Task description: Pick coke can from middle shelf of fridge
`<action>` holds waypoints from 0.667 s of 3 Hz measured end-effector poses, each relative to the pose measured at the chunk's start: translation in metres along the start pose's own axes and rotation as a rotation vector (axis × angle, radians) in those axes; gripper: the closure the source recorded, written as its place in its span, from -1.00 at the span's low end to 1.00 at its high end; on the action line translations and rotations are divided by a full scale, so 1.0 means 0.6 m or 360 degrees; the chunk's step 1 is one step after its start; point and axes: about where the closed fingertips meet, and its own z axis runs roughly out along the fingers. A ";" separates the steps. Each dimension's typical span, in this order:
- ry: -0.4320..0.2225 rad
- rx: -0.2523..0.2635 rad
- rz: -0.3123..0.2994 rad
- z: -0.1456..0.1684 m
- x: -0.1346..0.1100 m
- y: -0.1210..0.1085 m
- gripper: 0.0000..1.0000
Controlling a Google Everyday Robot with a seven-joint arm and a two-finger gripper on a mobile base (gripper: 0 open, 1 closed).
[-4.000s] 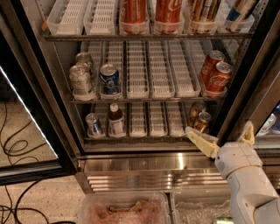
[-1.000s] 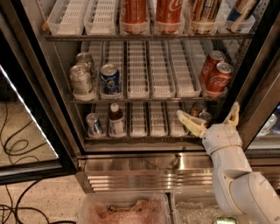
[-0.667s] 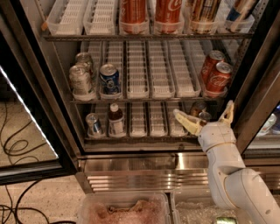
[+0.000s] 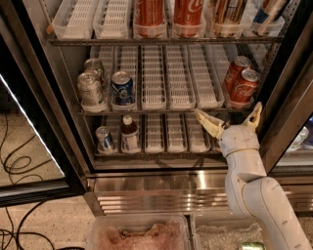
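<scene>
Two red coke cans [image 4: 244,88] stand one behind the other at the right end of the middle shelf [image 4: 166,85] of the fridge [image 4: 161,193]. My gripper [image 4: 230,118] is open, just below and a little left of the front can, at the height of the shelf's front edge. Its left finger [image 4: 207,122] reaches in under the shelf and its right finger [image 4: 255,114] points up by the door frame. Nothing is between the fingers. The white arm rises from the lower right.
A blue can [image 4: 122,88] and silver cans [image 4: 90,90] stand at the shelf's left. The lower rack holds a small can [image 4: 104,138] and a bottle [image 4: 129,135]. Tall cola cans and other cans stand in the middle and right of the top rack. Clear bins [image 4: 137,237] sit on the floor in front.
The gripper has risen and shifted slightly left, from beside the lower rack to just under the coke cans. It has stayed open, and the cans have not moved.
</scene>
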 end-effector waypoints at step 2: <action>0.0000 0.0000 0.0000 0.000 0.000 0.000 -0.54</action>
